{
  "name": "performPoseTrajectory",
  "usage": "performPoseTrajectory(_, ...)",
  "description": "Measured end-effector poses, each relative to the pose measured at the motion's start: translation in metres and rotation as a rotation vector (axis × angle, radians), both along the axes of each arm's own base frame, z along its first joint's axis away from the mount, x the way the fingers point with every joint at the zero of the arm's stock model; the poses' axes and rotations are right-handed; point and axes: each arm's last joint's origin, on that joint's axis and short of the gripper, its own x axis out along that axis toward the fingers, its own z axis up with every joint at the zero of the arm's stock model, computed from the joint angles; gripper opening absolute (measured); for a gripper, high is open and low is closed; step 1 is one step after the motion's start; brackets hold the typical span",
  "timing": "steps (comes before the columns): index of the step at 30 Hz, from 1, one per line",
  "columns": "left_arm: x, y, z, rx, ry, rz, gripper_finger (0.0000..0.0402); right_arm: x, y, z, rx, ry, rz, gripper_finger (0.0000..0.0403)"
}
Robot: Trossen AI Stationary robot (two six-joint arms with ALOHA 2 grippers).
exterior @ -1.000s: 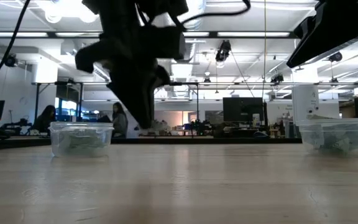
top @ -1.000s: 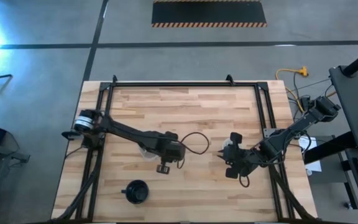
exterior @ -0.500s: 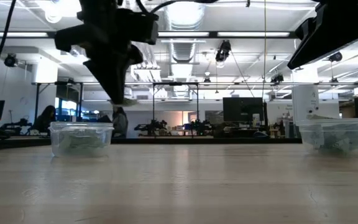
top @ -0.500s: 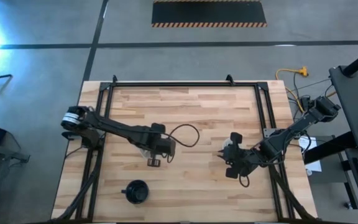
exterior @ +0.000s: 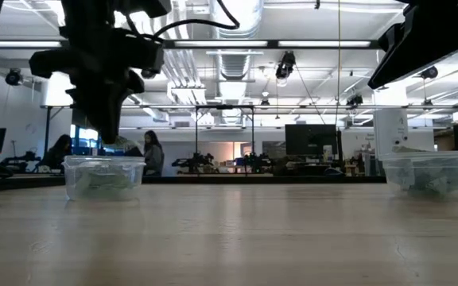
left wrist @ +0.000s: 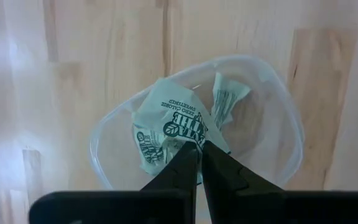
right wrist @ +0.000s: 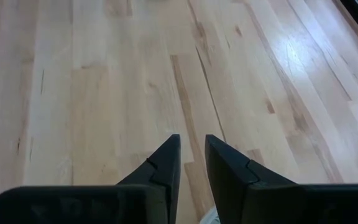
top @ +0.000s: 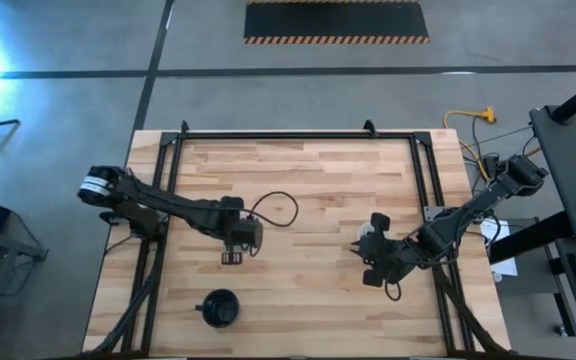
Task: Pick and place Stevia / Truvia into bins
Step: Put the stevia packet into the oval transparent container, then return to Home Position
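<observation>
left gripper (left wrist: pixel 199 152) pinching truvia packet (left wrist: pixel 182 124) above clear cup (left wrist: pixel 278 118) holding packets; right gripper (right wrist: pixel 191 149) slightly apart.

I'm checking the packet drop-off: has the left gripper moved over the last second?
Yes. In the high view the left gripper has swung leftward, away from the table's middle, toward the left table rail, and now hangs over the clear cup.
</observation>
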Motion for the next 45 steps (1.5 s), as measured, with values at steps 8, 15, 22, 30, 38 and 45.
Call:
performPoseTrajectory(8,-0.01,0.002,-0.012,0.009,0.022,-0.003,0.0059,0.001,0.0,0.0,0.002,-0.006,-0.001,0.0064)
performPoseTrajectory(15,-0.006,0.001,-0.005,0.006,-0.013,-0.005,0.0131,0.003,0.0,0.002,-0.013,-0.043,-0.015,0.0061)
performPoseTrajectory(22,-0.003,0.0,0.021,0.036,-0.112,-0.184,0.0143,0.01,0.002,0.02,-0.218,-0.12,0.048,0.0059)
performPoseTrajectory(30,-0.013,0.01,0.082,0.3,-0.524,-0.204,0.0144,0.014,0.001,0.039,-0.455,-0.17,0.096,0.0059)
performPoseTrajectory(38,-0.051,0.018,0.119,0.431,-0.857,-0.305,0.0144,-0.001,-0.02,0.064,-0.401,-0.237,0.247,0.0052)
performPoseTrajectory(45,-0.085,0.027,0.108,0.471,-1.104,-0.333,0.0144,-0.034,-0.061,0.064,-0.292,-0.433,0.308,0.0052)
